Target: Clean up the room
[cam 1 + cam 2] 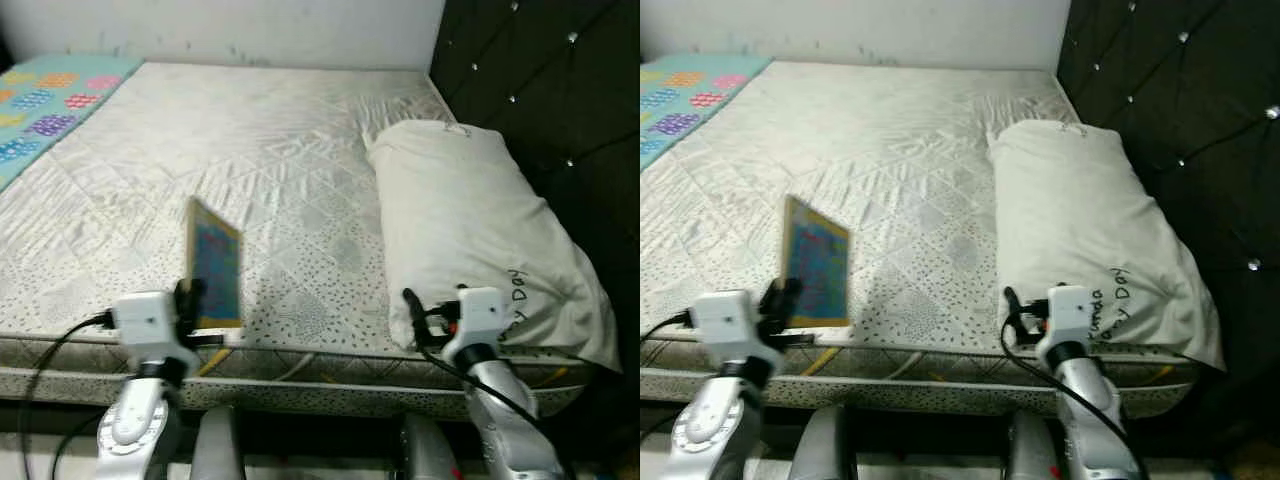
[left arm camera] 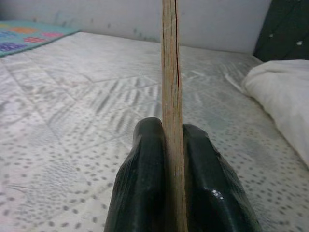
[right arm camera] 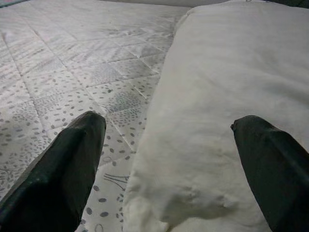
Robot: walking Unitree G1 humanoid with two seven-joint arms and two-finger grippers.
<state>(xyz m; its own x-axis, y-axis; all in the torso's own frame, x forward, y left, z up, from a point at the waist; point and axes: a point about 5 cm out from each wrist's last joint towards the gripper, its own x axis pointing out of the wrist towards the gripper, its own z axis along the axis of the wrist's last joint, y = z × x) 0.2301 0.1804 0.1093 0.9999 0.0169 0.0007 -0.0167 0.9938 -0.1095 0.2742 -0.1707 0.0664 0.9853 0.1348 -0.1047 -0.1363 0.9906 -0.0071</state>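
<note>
The bed carries everything here, with its pale quilted mattress bare over most of its surface. A colourful blanket lies at the far left corner of the bed. 1 white pillow lies along the right edge, beside the dark padded headboard.

The wooden board, thin and with a blue face, stands upright over the near edge of the bed. The left hand is closed on its lower edge; in the left wrist view the 2 black fingers press both faces of the board. The right hand is wide open and holds nothing, with the near end of the pillow between its fingers.

I judge that the board is being carried for tidying. To do it well, the grip should stay firm and low, and the board should be laid flat before release, because standing on edge it will fall.
</note>
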